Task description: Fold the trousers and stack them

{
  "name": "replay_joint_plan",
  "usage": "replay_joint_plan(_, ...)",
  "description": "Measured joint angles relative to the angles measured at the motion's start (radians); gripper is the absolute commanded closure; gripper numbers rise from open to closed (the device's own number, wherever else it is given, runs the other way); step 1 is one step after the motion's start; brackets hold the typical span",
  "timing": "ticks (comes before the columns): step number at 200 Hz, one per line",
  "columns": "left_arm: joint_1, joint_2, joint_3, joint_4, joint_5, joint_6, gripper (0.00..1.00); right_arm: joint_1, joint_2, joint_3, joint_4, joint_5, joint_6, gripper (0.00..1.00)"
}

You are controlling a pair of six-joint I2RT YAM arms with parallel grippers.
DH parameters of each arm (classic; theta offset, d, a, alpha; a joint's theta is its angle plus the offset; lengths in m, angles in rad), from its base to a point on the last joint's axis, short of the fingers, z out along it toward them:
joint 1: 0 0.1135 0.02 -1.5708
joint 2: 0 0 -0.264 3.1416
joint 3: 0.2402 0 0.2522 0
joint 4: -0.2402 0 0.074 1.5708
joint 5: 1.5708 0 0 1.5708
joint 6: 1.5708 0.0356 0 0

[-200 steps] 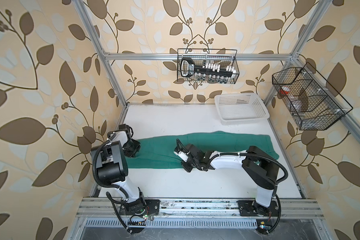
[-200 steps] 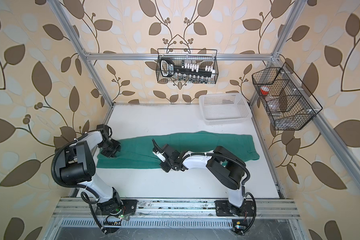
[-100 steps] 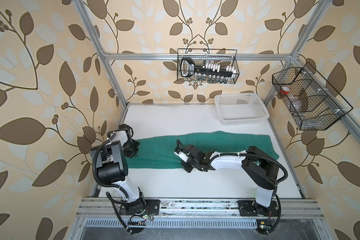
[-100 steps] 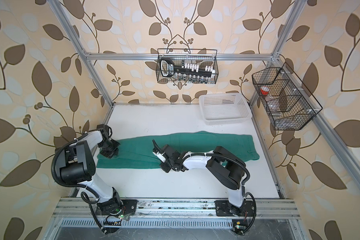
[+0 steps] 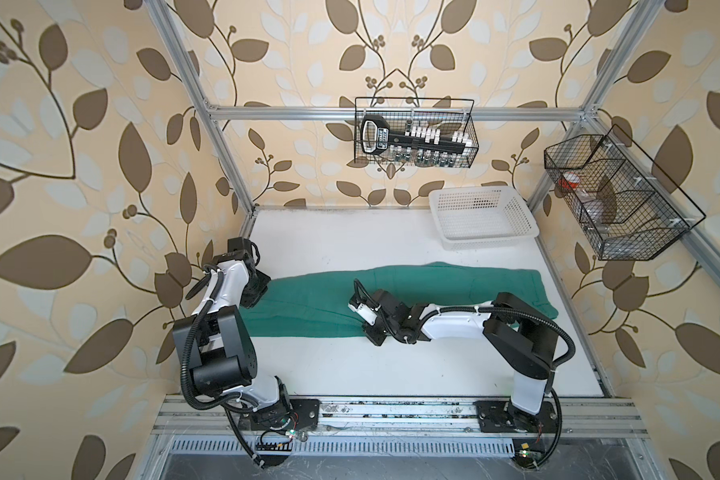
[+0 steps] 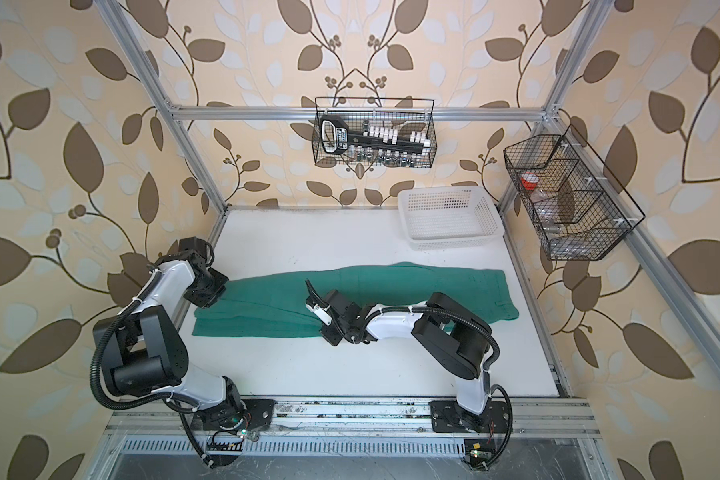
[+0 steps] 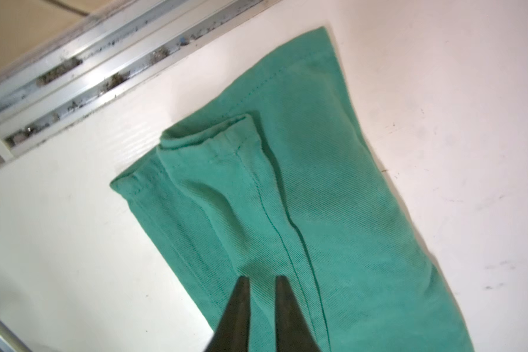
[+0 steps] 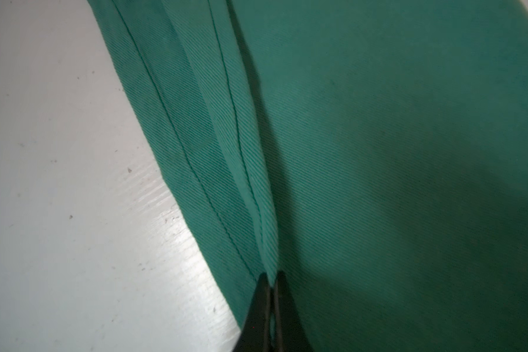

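The trousers [image 5: 308, 299] lie lengthwise across the middle of the bench [image 5: 350, 237], unmoved since a second ago, with the right gripper [image 8: 270, 279] pinching their near seam [image 8: 235, 122] and the left gripper [image 7: 262, 280] slightly spread over the hems [image 7: 205, 137] by the left edge, so the next fold seems not yet begun.

The right pincer [image 8: 270, 279] is clamped on a raised seam ridge of the trousers [image 8: 378, 152], which lie on the white tabletop [image 8: 58, 183].

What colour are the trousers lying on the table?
Plain teal-green trousers, with matching stitching; the right wrist view shows it best.
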Motion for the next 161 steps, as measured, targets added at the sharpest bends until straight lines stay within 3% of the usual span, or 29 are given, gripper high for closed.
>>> replay_joint_plan(61, 0.014, 0.216, 0.077, 0.008, -0.014, -0.006, 0.52, 0.004, -0.01, -0.025, 0.029, -0.001, 0.0, 0.94)
replay_joint_plan(128, 0.032, 0.259, 0.085, 0.004, -0.062, -0.006, 0.54, 0.022, -0.015, -0.061, 0.069, -0.015, 0.013, 0.94)
replay_joint_plan(161, 0.033, 0.287, 0.09, 0.0, -0.069, -0.006, 0.61, 0.034, -0.015, -0.066, 0.084, -0.025, 0.028, 0.94)
